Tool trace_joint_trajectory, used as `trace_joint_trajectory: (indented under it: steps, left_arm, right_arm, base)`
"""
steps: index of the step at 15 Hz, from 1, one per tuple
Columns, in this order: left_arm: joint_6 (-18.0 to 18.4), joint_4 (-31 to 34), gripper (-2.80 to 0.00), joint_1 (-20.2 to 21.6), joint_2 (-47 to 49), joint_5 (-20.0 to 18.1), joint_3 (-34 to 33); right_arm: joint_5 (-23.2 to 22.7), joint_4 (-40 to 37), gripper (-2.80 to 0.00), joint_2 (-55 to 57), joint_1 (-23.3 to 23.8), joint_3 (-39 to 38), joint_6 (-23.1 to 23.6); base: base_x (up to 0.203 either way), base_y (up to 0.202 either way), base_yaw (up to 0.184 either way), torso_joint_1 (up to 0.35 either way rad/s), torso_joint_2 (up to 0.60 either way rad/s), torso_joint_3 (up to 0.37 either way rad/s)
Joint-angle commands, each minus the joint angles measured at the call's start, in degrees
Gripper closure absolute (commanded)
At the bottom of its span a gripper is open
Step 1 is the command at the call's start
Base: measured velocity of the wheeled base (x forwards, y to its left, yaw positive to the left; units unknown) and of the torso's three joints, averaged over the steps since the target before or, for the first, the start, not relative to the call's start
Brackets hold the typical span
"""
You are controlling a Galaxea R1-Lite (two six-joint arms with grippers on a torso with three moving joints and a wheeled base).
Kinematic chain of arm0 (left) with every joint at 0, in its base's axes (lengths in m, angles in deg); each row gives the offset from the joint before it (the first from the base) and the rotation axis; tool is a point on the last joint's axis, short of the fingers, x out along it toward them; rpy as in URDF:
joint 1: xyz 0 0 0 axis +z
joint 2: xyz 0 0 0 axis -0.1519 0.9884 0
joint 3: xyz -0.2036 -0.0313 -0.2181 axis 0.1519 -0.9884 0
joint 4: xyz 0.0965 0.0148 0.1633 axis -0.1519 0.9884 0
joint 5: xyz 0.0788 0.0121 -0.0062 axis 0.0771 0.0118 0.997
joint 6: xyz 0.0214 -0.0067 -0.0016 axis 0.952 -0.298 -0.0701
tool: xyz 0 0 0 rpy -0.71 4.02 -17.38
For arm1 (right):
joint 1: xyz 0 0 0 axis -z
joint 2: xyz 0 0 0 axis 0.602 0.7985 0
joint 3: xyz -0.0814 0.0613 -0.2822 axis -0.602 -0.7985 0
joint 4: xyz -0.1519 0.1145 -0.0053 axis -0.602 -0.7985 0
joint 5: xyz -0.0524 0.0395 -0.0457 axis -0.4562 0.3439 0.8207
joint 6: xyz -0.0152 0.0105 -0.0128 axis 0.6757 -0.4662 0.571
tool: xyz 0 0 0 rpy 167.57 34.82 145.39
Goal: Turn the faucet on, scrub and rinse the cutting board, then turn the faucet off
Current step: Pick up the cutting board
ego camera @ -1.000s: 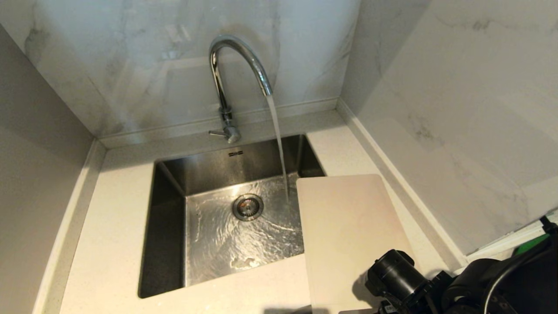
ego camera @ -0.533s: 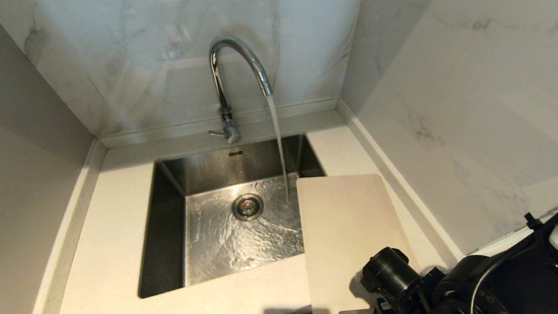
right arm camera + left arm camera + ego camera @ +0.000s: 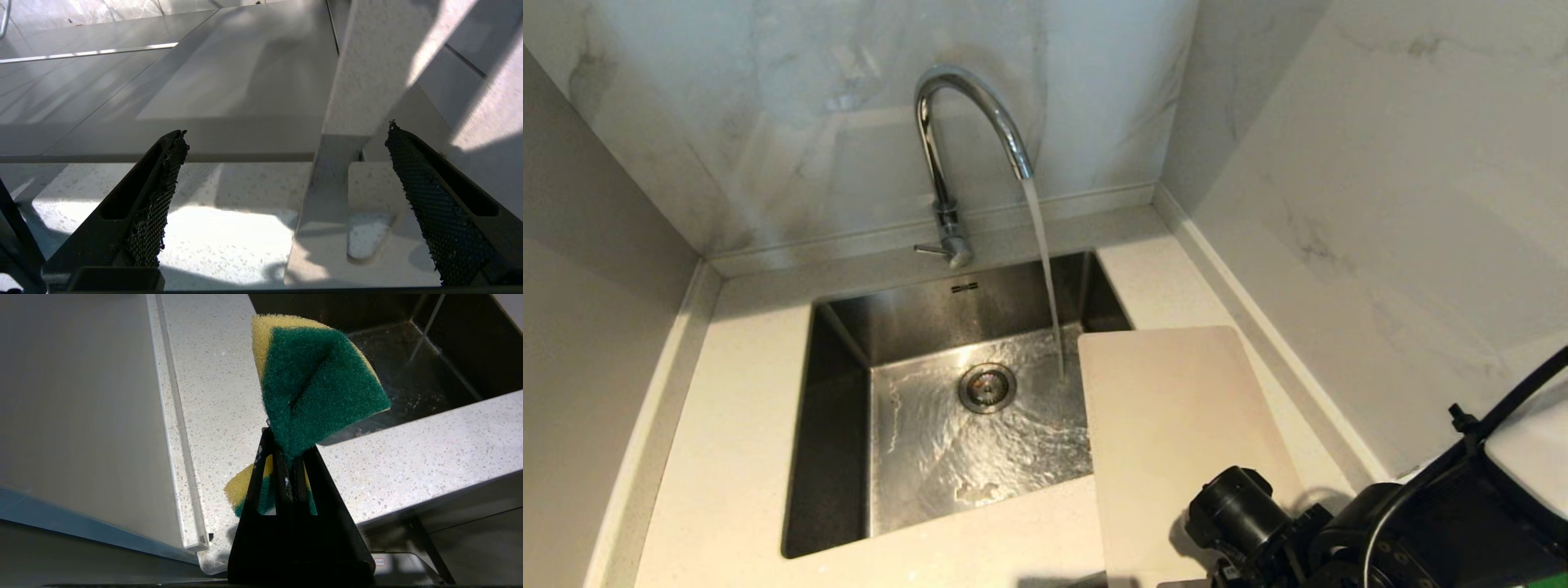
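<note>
The tall shiny chrome gooseneck faucet (image 3: pixel 968 122) stands behind the square stainless steel sink (image 3: pixel 841 343), and a stream of water (image 3: pixel 1045 278) falls from its arched spout into the basin, near the round metal drain (image 3: pixel 987 387). The small thin lever (image 3: pixel 929 249) at the base of the faucet points to the left side of the sink. The large thin cream-white plastic cutting board (image 3: pixel 1176 433) lies flat on the speckled white stone countertop (image 3: pixel 727 425) at the right side of the sink, with 1 long edge reaching a little over the sink rim; in the right wrist view its elongated handle slot (image 3: pixel 367 216) is visible near 1 short end. The right arm (image 3: pixel 1380 531) comes in at the near right side of the sink, low over the near end of the cutting board. The right gripper (image 3: pixel 286 139) has its 2 black textured fingers (image 3: pixel 159 192) spread wide with nothing between them, and the handle end of the board is below them. The left gripper (image 3: pixel 286 445) is clamped on a small green-and-yellow sponge (image 3: pixel 318 384), which is folded between the fingers, over the countertop near the front left corner of the sink.
</note>
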Motion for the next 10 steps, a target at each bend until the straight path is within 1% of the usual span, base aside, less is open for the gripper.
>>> trace_joint_trajectory:
  steps: [1, 5, 9, 10]
  left_arm:
    - [0.0, 0.0, 0.00, 0.0, 0.0, 0.0, -0.1]
    - [0.0, 0.0, 0.00, 0.0, 0.0, 0.0, -0.1]
    - [0.0, 0.0, 0.00, 0.0, 0.0, 0.0, -0.1]
    - [0.0, 0.0, 0.00, 0.0, 0.0, 0.0, -0.2]
  right_arm:
    - [0.1, 0.3, -2.80, 1.0, 0.0, -0.3, 0.4]
    - [-0.1, 0.8, -2.80, 2.4, 0.0, -0.7, 0.3]
    - [-0.1, 10.0, -2.80, 4.0, -0.4, -4.9, 0.4]
    - [-0.1, 11.1, -2.80, 4.0, -0.5, -5.7, 0.4]
  base:
    - [0.000, 0.000, 0.000, 0.000, 0.00, 0.000]
    - [0.000, 0.000, 0.000, 0.000, 0.00, 0.000]
    - [0.000, 0.000, 0.000, 0.000, 0.00, 0.000]
    - [0.000, 0.000, 0.000, 0.000, 0.00, 0.000]
